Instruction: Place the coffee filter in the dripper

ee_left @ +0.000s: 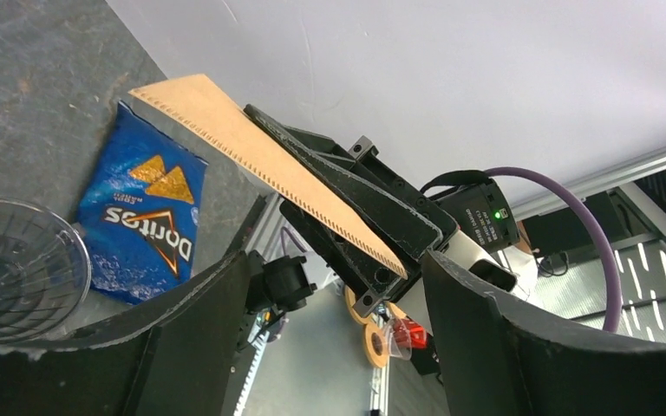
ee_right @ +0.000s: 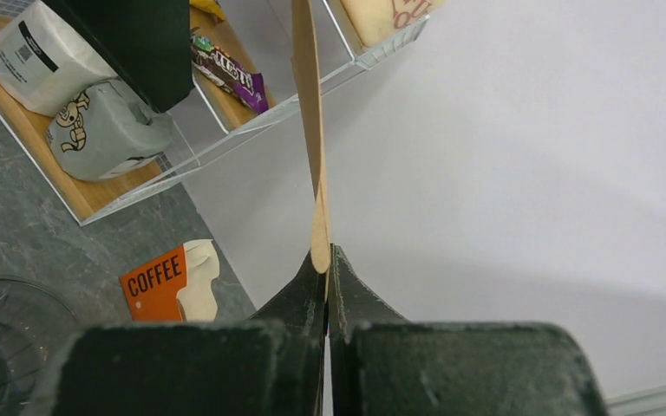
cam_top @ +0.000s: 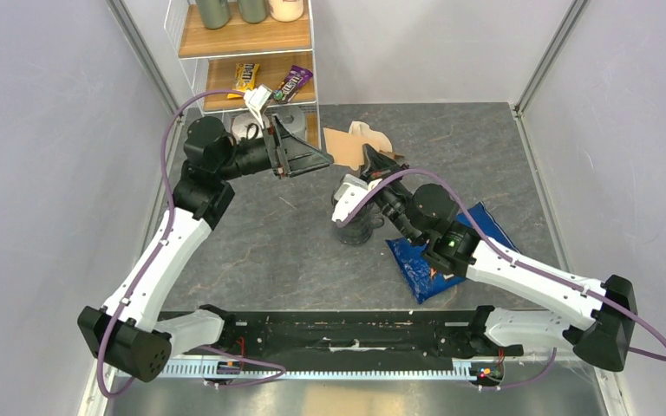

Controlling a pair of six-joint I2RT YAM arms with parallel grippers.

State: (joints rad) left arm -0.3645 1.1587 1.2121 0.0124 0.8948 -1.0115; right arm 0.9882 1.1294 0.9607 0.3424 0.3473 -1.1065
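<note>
From the left, the left gripper (cam_top: 302, 149) gapes empty by the wire shelf (cam_top: 247, 52), and I'd say it should spread the flat coffee filter (ee_left: 260, 156), pinched in the right gripper (ee_right: 325, 260), before lowering it into the nearby dripper (cam_top: 355, 221), minding the filter packet (ee_right: 169, 282) and Doritos bag (ee_left: 143, 225).

The left arm (cam_top: 160, 260), lower left, and right arm (cam_top: 529, 282), lower right, have white shells with black joint housings and bases. A purple cable (cam_top: 166, 152) loops along each. The left gripper (ee_left: 338, 277) has matte black, rough-edged fingers (ee_left: 503, 347); a green light (cam_top: 453, 243) glows on the right wrist.
</note>
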